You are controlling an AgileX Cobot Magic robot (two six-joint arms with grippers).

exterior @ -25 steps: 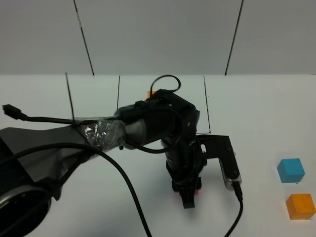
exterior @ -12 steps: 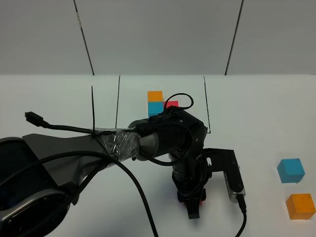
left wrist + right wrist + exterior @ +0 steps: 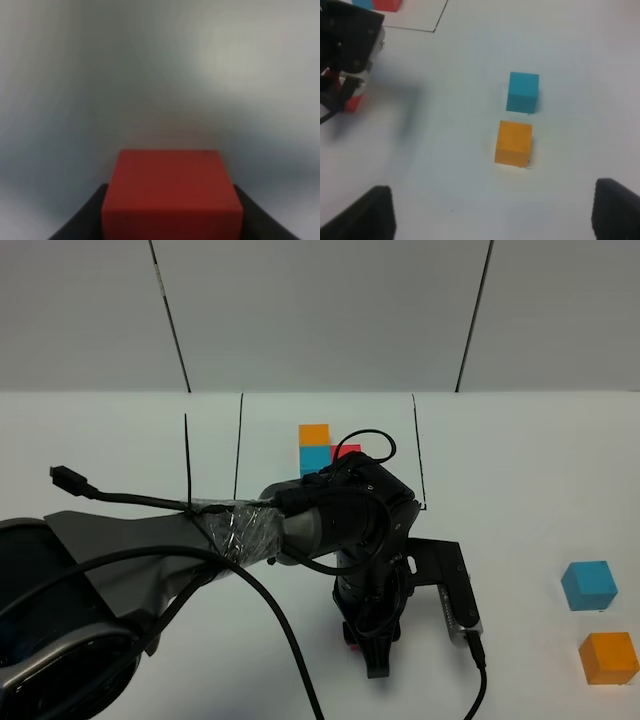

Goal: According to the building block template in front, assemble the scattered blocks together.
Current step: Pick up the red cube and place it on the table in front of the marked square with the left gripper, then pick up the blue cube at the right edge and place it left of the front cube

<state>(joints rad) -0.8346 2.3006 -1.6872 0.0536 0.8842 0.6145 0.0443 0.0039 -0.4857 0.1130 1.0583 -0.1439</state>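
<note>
Left gripper (image 3: 374, 655), lower centre of the high view, points down at the white table (image 3: 520, 470) and pinches the red cube (image 3: 352, 640). In the left wrist view the red cube (image 3: 172, 192) fills the gap between two dark fingers (image 3: 82, 220), one against each side face. Cannot tell whether it rests on the table or hangs just above. Right gripper (image 3: 497, 215) is spread wide and holds nothing. Blue cube (image 3: 588, 585) and orange cube (image 3: 610, 657) sit near each other, not touching, at the lower right edge, orange lower in frame. Template (image 3: 317, 450) lies upper centre, inside the black line (image 3: 241, 445).
</note>
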